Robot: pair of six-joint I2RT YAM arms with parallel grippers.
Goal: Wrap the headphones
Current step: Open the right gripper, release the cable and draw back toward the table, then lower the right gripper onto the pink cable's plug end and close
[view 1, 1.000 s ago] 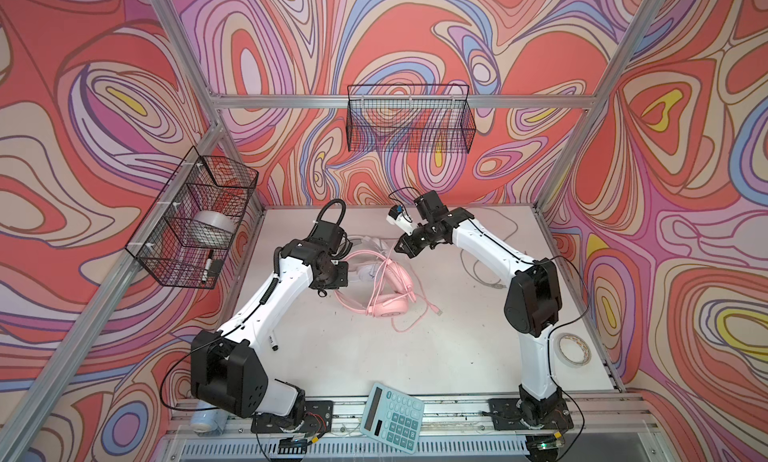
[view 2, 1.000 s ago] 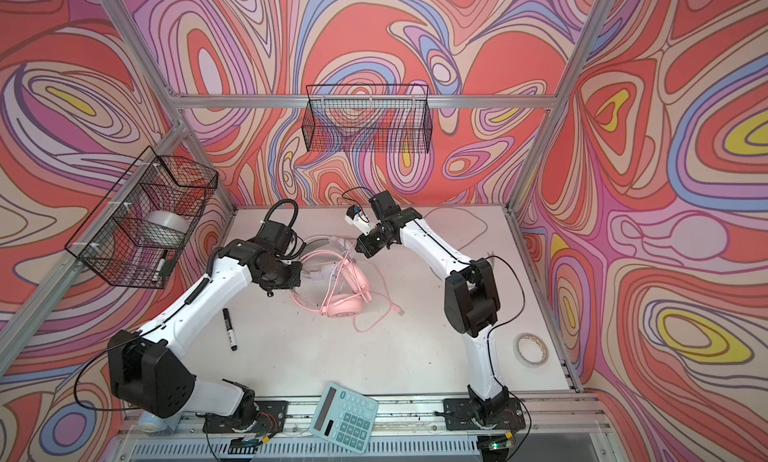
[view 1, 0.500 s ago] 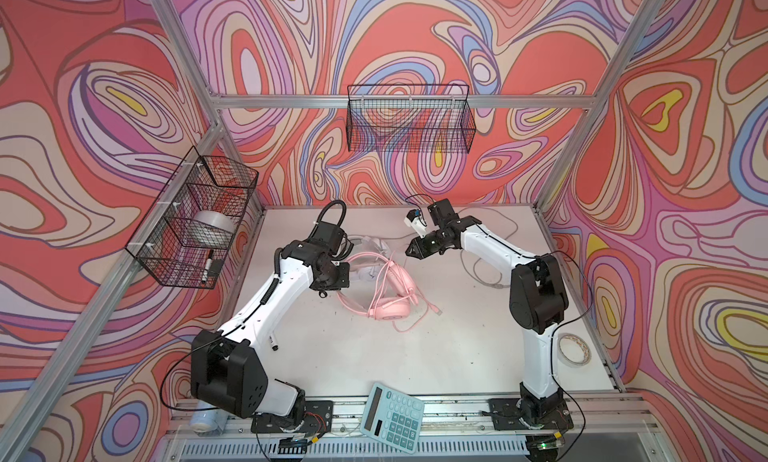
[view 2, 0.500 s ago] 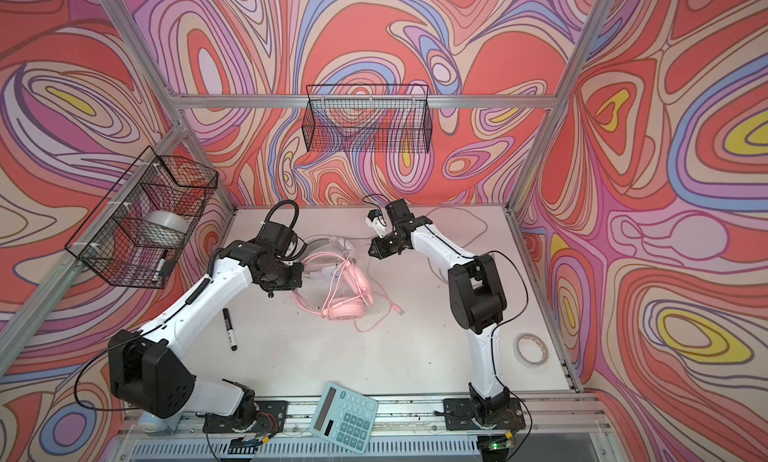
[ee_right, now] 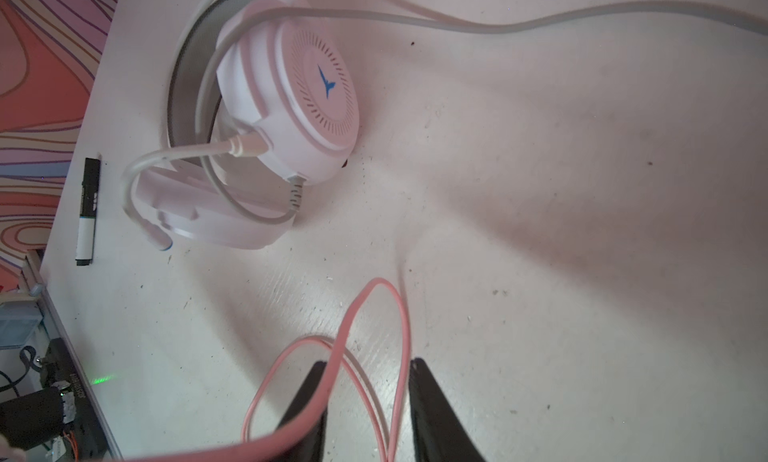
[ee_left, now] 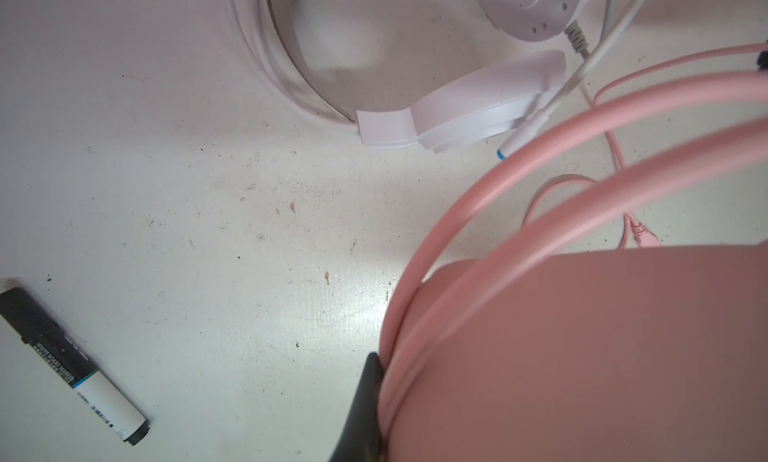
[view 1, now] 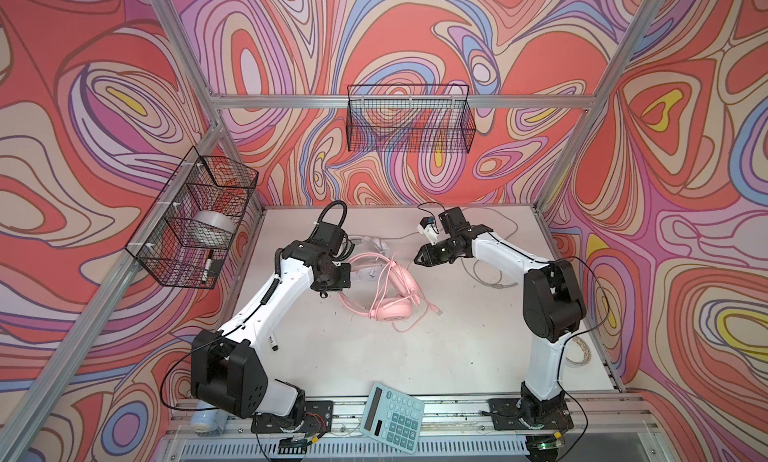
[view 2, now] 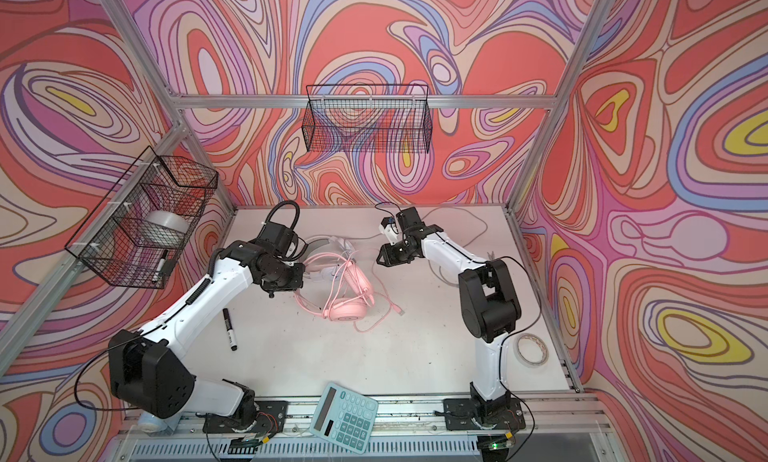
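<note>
Right claw [ee_right: 368,361] is spread, pink cable [ee_right: 378,280] looping between the jaws. Left claw [view 1: 343,275] is pinched shut on the pink headset [view 1: 390,312], white headset [view 1: 370,245] lying at its 11 o'clock.

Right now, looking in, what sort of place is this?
Probably a robot test booth, not a home: a left arm and right arm mounted at the edge of a white table, swirl-printed walls on a metal frame, and wire baskets hung on it.
</note>
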